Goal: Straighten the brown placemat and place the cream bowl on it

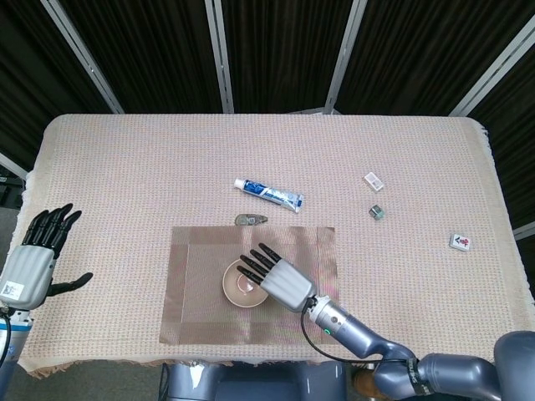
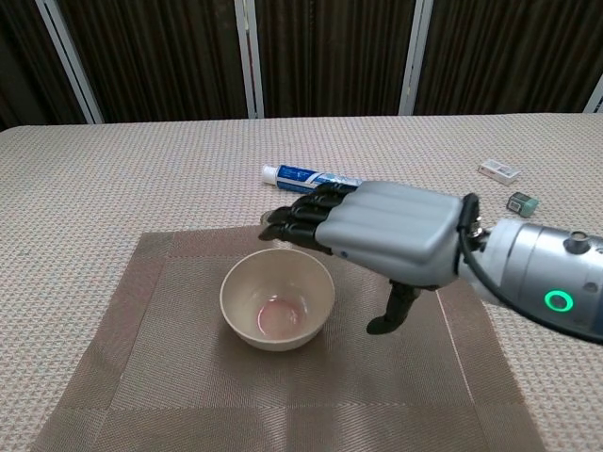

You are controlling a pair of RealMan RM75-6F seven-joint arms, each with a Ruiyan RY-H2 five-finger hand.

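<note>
The cream bowl [image 1: 243, 284] [image 2: 277, 311] stands upright near the middle of the brown placemat [image 1: 196, 292] [image 2: 170, 377], which lies flat and square to the table's front edge. My right hand [image 1: 280, 280] [image 2: 391, 231] hovers just right of and above the bowl, fingers stretched out over its rim, holding nothing. My left hand [image 1: 38, 255] is above the table's left edge, fingers spread and empty; the chest view does not show it.
A toothpaste tube [image 1: 268, 193] [image 2: 316, 179] lies behind the mat, with a small dark metal item [image 1: 251, 220] at the mat's back edge. At the right are a white packet [image 1: 374, 180] [image 2: 498, 170], a small grey-green piece [image 1: 377, 211] [image 2: 521, 201] and a tile [image 1: 461, 242].
</note>
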